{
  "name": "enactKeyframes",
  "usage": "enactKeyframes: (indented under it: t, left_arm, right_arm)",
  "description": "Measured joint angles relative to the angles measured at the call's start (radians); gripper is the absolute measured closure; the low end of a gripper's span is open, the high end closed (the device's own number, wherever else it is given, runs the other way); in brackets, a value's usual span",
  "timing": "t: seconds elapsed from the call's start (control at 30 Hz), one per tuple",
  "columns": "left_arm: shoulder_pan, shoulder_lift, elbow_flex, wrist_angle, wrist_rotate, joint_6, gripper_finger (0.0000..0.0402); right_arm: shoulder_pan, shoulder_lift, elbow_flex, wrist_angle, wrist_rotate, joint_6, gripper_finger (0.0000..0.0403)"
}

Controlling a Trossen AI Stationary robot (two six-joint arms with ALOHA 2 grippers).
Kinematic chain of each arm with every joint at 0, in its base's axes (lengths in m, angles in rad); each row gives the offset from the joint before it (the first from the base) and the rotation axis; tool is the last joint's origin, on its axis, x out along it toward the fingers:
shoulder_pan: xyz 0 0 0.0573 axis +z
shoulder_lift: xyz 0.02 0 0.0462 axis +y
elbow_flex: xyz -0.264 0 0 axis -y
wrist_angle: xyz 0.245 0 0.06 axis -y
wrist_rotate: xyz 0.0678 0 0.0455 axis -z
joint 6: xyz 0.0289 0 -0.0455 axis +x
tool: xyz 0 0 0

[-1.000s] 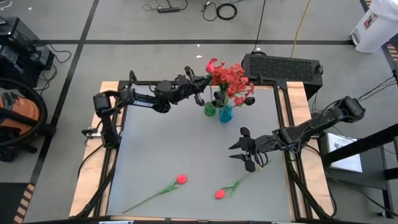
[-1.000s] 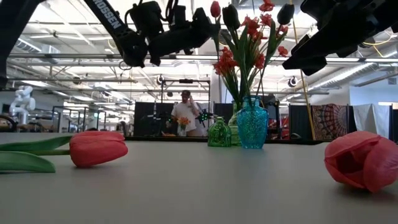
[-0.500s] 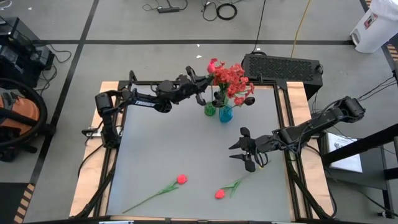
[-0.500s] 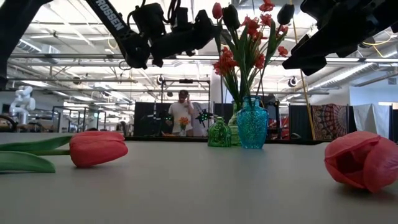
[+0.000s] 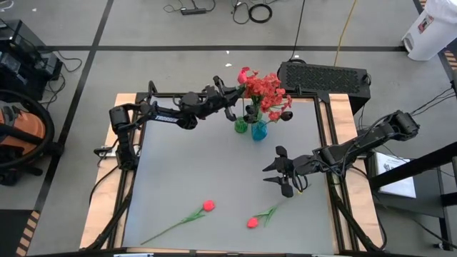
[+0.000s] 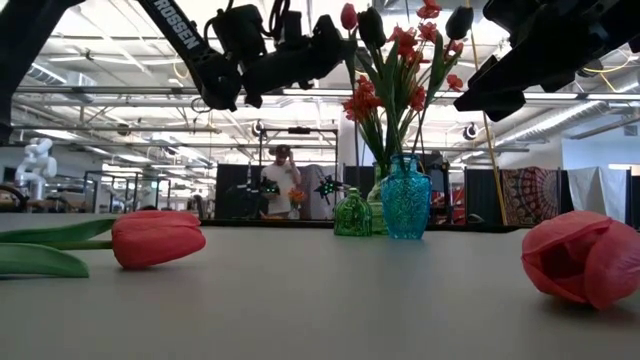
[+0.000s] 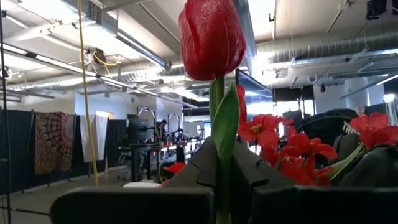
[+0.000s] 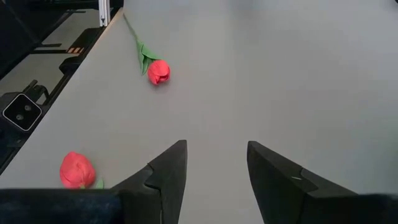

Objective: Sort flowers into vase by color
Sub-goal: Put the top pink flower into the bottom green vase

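Grey bench (image 5: 214,171) carries two loose tulips (image 5: 208,205) near its front. My left hand (image 5: 235,91) is clamped on a red tulip (image 7: 211,37) beside the vases (image 5: 258,130); my right hand (image 5: 275,172) hovers half-open, empty.

Both arms: dark, near-black jointed links with black cables trailing along them. Left arm link carries white block lettering, partly readable, ending "OSSEN". Left claw (image 5: 232,101): two dark, angular moulded fingers (image 7: 249,171) with faceted faces. Right claw (image 5: 280,171): two dark wedge-shaped fingers (image 8: 277,171), matte, tapering to blunt tips, stepped ridge along each inner edge.
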Motion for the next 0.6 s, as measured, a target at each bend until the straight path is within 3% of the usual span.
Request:
enactKeyframes:
  t: [0.6]
  left_arm:
    - [0.000,-0.004,0.000,-0.022,0.024,0.001,0.0387]
  right_arm:
    - [0.000,0.000,0.000,0.000,0.000,0.001,0.0243]
